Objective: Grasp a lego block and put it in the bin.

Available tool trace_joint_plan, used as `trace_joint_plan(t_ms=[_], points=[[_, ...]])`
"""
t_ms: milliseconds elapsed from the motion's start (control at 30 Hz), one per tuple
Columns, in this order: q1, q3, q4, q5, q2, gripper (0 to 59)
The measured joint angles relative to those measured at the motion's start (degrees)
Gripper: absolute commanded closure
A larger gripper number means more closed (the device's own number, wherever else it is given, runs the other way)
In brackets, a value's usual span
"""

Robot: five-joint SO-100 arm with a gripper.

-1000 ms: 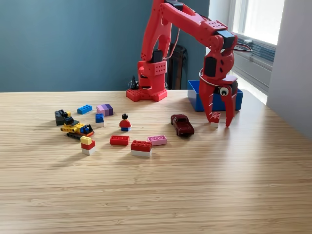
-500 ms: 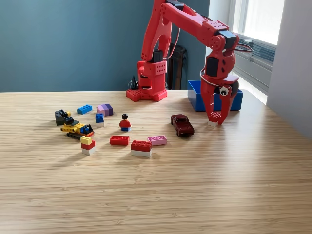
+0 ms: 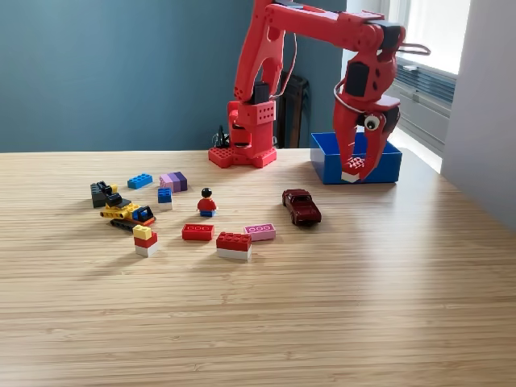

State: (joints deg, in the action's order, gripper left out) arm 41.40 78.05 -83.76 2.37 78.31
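In the exterior view my red gripper [image 3: 355,171] hangs in front of the blue bin [image 3: 326,164] at the right back of the table, lifted off the wood. It is shut on a small red and white lego block [image 3: 353,170] held between the fingertips. The block sits at about the height of the bin's front wall. Other lego blocks lie on the table to the left, among them a red one [image 3: 197,232], a red and white one [image 3: 233,245] and a pink one [image 3: 260,231].
A dark red toy car [image 3: 301,206] stands left of the gripper. A small figure [image 3: 207,202], a yellow toy vehicle [image 3: 126,211] and more blocks lie further left. The arm's red base [image 3: 244,137] stands behind, left of the bin. A wall edge is at the right.
The gripper closed on the red and white block on the table, then rose with it and moved back toward the bin.
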Motion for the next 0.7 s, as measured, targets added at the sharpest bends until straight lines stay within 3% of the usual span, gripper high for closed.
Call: trace_joint_plan(t_ms=[367,700], points=[[14.24,-0.79,-10.81,-3.60,12.04,58.6],[24.08,5.98,-12.92,-7.38,14.15,58.6]])
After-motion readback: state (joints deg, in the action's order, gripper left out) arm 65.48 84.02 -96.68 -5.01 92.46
